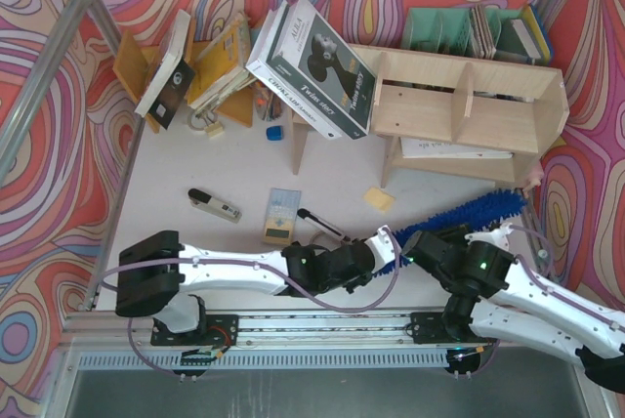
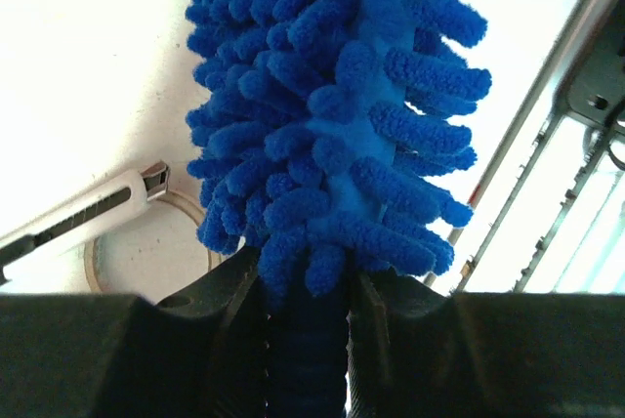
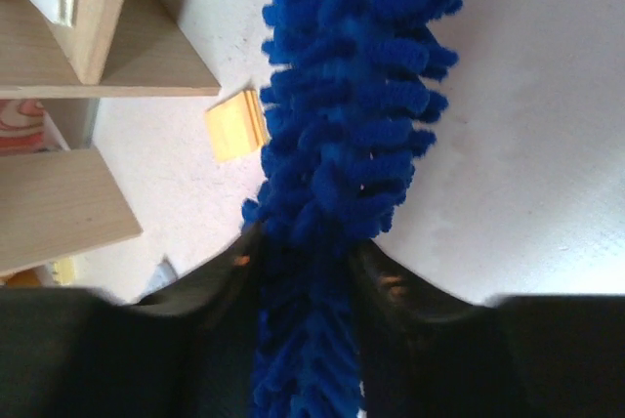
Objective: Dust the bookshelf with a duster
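The blue duster (image 1: pixel 479 211) lies slantwise over the table in front of the pale plywood bookshelf (image 1: pixel 469 105), fluffy head toward the far right. My left gripper (image 1: pixel 376 260) is shut on its near end. In the left wrist view the slim blue stem sits pinched between the jaws of the left gripper (image 2: pixel 308 281), and the duster's head (image 2: pixel 342 96) stretches away. My right gripper (image 1: pixel 425 245) straddles the head farther along. In the right wrist view the right gripper (image 3: pixel 311 242) has both jaws against the duster's fluff (image 3: pixel 352 76). A corner of the bookshelf (image 3: pixel 98 27) shows at upper left.
An orange-brown rack (image 1: pixel 137 62) of leaning books stands at back left. A large book (image 1: pixel 317 66) leans on the bookshelf's left end, and a green file holder (image 1: pixel 444 27) stands behind. A utility knife (image 1: pixel 215 205), a small box (image 1: pixel 281 215) and a yellow pad (image 1: pixel 379 199) lie on the table.
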